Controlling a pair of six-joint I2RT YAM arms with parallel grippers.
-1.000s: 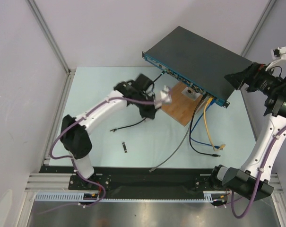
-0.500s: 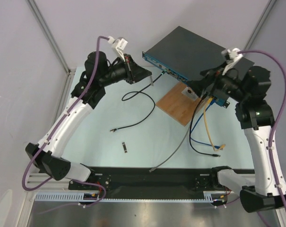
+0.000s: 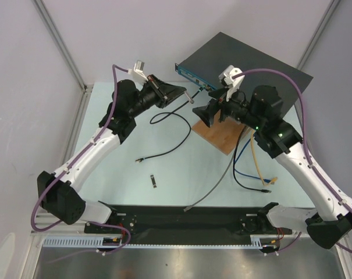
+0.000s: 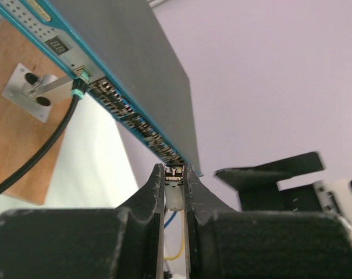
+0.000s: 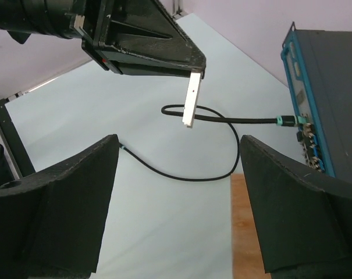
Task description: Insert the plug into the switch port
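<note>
The switch (image 3: 222, 55) is a flat black box at the back with a narrow blue front face (image 3: 186, 72) and a row of sockets (image 4: 126, 113). My left gripper (image 3: 186, 95) is shut on the small silver plug (image 4: 174, 189), held in the air just left of the switch's face. The plug also shows in the right wrist view (image 5: 191, 100), sticking out below the left fingertips. My right gripper (image 3: 203, 114) is open and empty, hovering over the wooden board (image 3: 219, 135) and facing the left gripper. Its fingers (image 5: 65, 203) stand wide apart.
A black cable (image 5: 222, 119) with a teal collar is plugged into the switch face and loops over the table (image 3: 164, 152). A metal bracket (image 4: 33, 93) sits on the board. Yellow, blue and grey cables (image 3: 254, 160) hang at the right front. A small black part (image 3: 155, 181) lies on the table.
The right arm swung left from the switch's right end to in front of its face, over the board. The left gripper, raised higher over the table, has edged forward towards the switch with the plug.
</note>
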